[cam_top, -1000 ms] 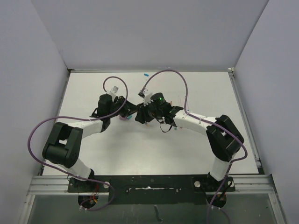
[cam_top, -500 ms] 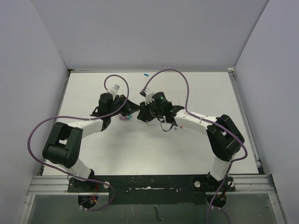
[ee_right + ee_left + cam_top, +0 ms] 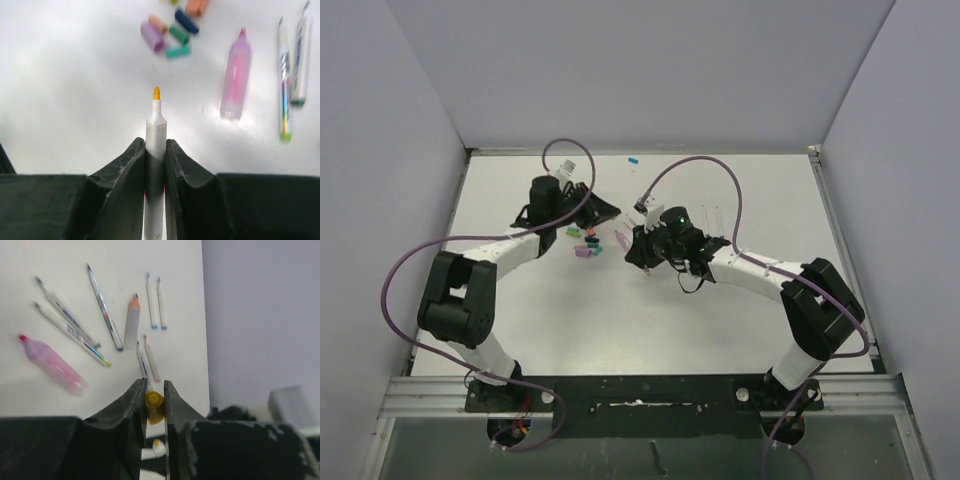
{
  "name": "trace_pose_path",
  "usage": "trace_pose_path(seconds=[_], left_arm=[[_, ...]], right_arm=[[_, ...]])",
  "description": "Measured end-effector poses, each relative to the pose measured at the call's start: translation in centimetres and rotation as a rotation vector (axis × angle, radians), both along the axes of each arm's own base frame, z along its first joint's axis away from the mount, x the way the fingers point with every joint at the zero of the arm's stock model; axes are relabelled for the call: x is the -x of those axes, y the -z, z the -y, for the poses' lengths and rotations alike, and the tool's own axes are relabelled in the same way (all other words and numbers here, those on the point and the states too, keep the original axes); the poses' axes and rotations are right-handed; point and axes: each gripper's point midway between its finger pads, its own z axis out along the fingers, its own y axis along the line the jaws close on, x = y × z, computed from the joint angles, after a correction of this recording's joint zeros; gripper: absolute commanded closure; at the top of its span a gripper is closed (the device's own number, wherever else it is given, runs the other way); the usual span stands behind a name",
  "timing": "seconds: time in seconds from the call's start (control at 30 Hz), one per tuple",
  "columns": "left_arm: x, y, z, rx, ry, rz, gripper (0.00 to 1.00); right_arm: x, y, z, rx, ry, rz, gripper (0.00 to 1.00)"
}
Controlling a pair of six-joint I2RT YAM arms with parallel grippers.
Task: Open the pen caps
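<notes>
My left gripper is shut on a yellow pen cap, held above the table. My right gripper is shut on a thin white pen whose bare yellow tip points away from me. In the top view the left gripper and right gripper are apart, with a pile of loose caps on the table between them. The right wrist view shows those caps: lilac, orange, blue, green and teal.
A lilac-pink highlighter, a salmon-orange highlighter and several thin white pens lie on the white table. The pink highlighter also shows in the right wrist view. Walls enclose the table on three sides.
The two grippers were together over the table's middle and have pulled apart. The left rose and moved slightly away with the yellow cap; the right went right with the uncapped pen.
</notes>
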Motion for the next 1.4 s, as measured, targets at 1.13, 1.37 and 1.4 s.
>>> trace_pose_path(seconds=[1.13, 1.37, 1.4], left_arm=[[2.2, 10.0, -8.6, -0.193, -0.175, -0.198, 1.0], [3.8, 11.4, -8.8, -0.205, -0.163, -0.238, 0.98], [4.0, 11.5, -8.8, -0.205, -0.162, -0.242, 0.97]], right_arm=[[-0.3, 4.2, 5.9, 0.275, 0.092, -0.049, 1.0], [-0.6, 6.0, 6.2, 0.308, 0.101, -0.078, 1.0], [-0.7, 6.2, 6.3, 0.313, 0.107, -0.078, 1.0]])
